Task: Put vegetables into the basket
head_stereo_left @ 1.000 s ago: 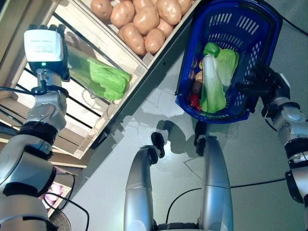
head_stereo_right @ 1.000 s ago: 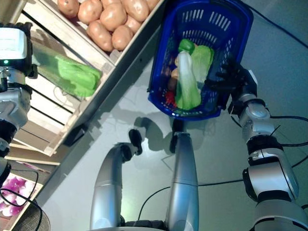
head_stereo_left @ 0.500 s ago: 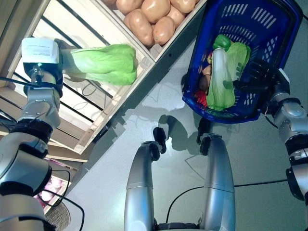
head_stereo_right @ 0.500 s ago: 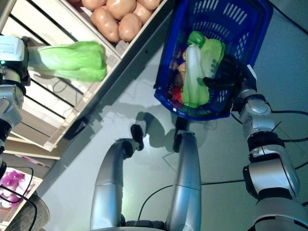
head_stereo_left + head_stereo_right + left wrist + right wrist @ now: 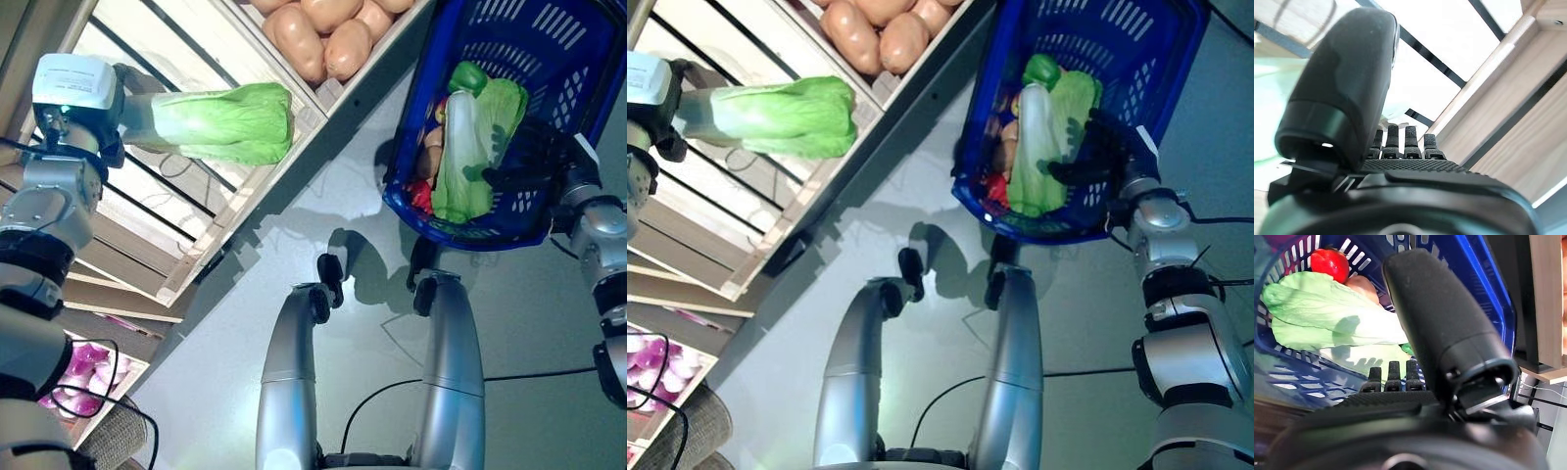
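At the far left, the left hand (image 5: 110, 93) is open at the pale stalk end of a bok choy (image 5: 220, 122), its fingers not yet closed round the stem. A second ago that bok choy lay low in the slatted wooden crate (image 5: 211, 230), leaves pointing down toward the crate's front wall. Now it is swung level, with its green leaf end reaching toward the divider that shuts off the potatoes (image 5: 323, 39). The whole picture has also drifted, so part of that shift belongs to the camera, but the vegetable's turn from slanting to level is its own. Still, the pick is not done and the carry has not begun; the bok choy rests on the crate's slats and is not yet over the basket.

Past the potatoes, across the grey floor (image 5: 235, 323), the blue plastic basket (image 5: 534, 211) sits below the right hand (image 5: 1097, 157), whose fingers are spread over its inside. It already holds another bok choy (image 5: 468, 147), a green pepper (image 5: 468, 76), something red (image 5: 1328, 263) and a brownish item at the side. The basket sits well apart from the bok choy in the crate, so the remaining work is most likely to bring the two together and release the stem over the opening.
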{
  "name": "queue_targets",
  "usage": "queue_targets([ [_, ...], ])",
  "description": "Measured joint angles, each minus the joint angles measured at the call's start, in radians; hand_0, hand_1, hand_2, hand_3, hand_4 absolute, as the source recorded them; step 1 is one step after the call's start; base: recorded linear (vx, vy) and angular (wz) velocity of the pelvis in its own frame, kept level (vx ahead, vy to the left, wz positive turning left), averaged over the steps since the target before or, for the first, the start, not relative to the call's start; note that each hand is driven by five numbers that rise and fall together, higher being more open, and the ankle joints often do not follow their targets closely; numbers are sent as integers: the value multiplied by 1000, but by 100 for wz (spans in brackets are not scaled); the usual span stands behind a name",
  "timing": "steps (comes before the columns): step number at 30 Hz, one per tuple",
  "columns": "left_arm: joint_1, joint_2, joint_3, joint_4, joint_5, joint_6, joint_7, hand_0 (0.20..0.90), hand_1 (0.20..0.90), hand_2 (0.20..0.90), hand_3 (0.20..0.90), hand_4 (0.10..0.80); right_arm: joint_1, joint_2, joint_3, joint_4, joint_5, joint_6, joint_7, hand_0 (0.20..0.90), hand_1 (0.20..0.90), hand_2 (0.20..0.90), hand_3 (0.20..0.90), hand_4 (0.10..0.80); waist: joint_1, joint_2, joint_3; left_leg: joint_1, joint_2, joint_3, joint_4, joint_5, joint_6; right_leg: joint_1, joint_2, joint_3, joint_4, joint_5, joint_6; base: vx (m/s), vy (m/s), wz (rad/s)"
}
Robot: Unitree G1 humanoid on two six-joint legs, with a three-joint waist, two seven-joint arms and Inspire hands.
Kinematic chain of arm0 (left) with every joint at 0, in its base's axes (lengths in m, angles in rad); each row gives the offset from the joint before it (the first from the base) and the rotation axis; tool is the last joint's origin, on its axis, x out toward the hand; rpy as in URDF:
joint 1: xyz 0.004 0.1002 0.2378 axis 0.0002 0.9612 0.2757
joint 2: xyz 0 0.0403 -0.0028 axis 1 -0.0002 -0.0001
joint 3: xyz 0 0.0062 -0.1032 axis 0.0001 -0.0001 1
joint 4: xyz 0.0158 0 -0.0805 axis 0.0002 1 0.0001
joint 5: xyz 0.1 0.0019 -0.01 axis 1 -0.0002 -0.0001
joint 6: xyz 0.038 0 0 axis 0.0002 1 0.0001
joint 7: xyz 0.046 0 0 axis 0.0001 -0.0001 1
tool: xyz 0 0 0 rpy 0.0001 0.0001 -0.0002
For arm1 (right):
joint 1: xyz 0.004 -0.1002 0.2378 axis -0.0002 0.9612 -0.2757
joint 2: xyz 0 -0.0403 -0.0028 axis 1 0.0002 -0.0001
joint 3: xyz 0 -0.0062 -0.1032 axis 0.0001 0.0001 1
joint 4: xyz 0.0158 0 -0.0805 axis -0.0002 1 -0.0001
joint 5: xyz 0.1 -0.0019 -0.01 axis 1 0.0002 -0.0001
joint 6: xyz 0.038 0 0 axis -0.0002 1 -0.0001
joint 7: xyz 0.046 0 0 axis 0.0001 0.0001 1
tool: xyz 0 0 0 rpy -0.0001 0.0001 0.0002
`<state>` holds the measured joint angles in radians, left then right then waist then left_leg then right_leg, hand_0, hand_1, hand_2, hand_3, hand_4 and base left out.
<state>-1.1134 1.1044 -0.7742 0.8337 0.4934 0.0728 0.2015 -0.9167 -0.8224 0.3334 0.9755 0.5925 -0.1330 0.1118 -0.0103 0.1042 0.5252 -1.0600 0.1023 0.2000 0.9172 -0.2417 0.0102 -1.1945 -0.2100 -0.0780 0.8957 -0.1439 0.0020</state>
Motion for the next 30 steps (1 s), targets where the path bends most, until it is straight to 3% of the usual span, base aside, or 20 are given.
queue_targets([
  [7, 0, 55, 18, -11, -100, -86, 0, 900, 900, 900, 900, 800, 0, -29, -8, -36, 5, -20, -17, 900, 900, 900, 900, 800, 2, 5, 0, -37, 0, 4, 19, -6, 10, -35, 8, 16, 0, 11, 11, -13, 8, -1],
  [8, 0, 58, 20, -11, -108, -93, 1, 521, 521, 521, 521, 547, 0, -29, -11, -37, 5, -25, -23, 900, 900, 900, 900, 800, 2, 6, 0, -42, 1, 5, 21, -6, 11, -38, 9, 18, -1, 13, 12, 0, 0, 0],
  [9, 0, 58, 21, -10, -112, -96, 1, 312, 312, 312, 312, 408, 0, -29, -11, -37, 5, -27, -25, 900, 900, 900, 900, 800, 2, 7, 0, -43, 1, 5, 22, -6, 12, -39, 9, 19, -1, 14, 13, 0, 0, 0],
  [24, -41, 66, 33, 0, -136, -123, -17, 300, 300, 300, 300, 400, -6, -35, -11, -44, 5, -49, -42, 900, 900, 900, 900, 800, -1, 8, -1, -64, 6, 23, 56, -22, 26, -60, 13, 36, 7, 22, 17, -8, -27, -4],
  [30, -18, 64, -4, 1, -143, -140, -53, 300, 300, 300, 300, 400, 28, -33, -9, -30, 7, -47, -42, 900, 900, 900, 900, 800, 1, 8, -1, -35, 7, 22, 60, -24, 29, -29, 12, 34, 7, 23, 19, -2, -59, -1],
])
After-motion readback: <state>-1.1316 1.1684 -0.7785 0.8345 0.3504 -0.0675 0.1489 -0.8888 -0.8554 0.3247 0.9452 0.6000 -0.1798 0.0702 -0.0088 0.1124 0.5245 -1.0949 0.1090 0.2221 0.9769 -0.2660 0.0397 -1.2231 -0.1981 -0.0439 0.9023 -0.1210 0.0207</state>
